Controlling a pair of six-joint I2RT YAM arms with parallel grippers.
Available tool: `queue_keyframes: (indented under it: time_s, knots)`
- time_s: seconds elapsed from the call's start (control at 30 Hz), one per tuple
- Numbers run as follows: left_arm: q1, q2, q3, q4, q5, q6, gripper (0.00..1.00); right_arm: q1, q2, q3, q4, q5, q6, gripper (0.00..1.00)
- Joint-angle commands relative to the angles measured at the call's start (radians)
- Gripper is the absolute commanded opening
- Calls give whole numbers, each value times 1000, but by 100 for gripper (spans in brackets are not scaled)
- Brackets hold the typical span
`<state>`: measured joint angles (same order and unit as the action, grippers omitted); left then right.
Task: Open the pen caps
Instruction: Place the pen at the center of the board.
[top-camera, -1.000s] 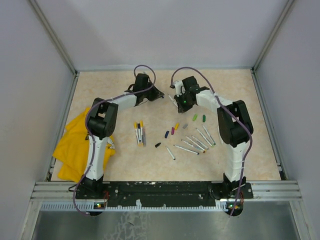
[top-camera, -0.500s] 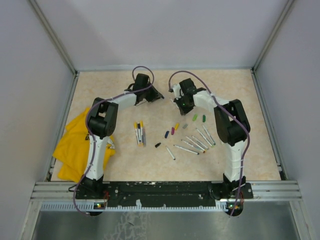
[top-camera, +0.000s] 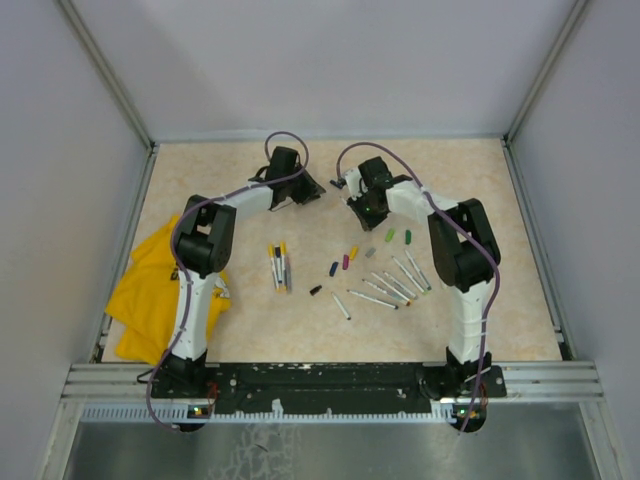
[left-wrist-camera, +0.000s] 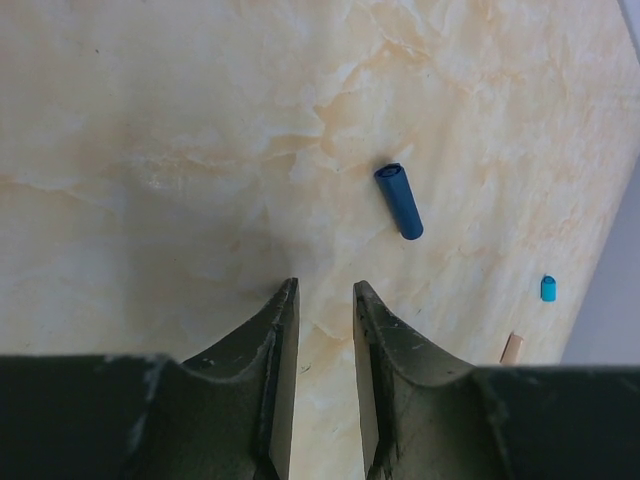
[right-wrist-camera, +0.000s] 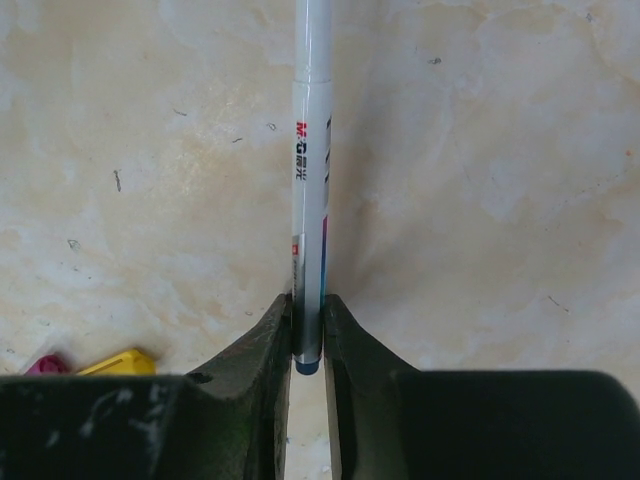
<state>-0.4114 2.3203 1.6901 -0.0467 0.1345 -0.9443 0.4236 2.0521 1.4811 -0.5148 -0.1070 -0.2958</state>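
My left gripper (left-wrist-camera: 326, 288) stands open over bare table with nothing between its fingers. A dark blue pen cap (left-wrist-camera: 399, 200) lies loose just beyond its tips. My right gripper (right-wrist-camera: 307, 300) is opening around a pen (right-wrist-camera: 311, 150) with a white barrel. It is around the blue rear end, and the barrel points away from the jaws. Seen from above, both grippers meet at the back middle, the left gripper (top-camera: 316, 189) facing the right gripper (top-camera: 350, 196). More caps (top-camera: 346, 260) and uncapped pens (top-camera: 392, 286) lie right of centre. Capped pens (top-camera: 279, 266) lie left of centre.
A crumpled yellow cloth (top-camera: 148, 290) lies at the left edge by the left arm's base. Magenta (right-wrist-camera: 42, 364) and yellow (right-wrist-camera: 115, 361) caps lie near the right gripper. A small cyan piece (left-wrist-camera: 548, 288) lies near the table's edge. Grey walls ring the table.
The right wrist has turned a little. The left arm has hardly moved.
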Motion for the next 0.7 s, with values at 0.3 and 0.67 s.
queue_keyframes:
  time_s: [0.3, 0.67]
  knots:
    - [5, -280, -163, 113, -6, 185, 35, -9, -35, 33, -41, 3, -17, 26]
    - [5, -750, -631, 418, 153, 449, 61, -51, -314, -71, -1, -120, -53, 48]
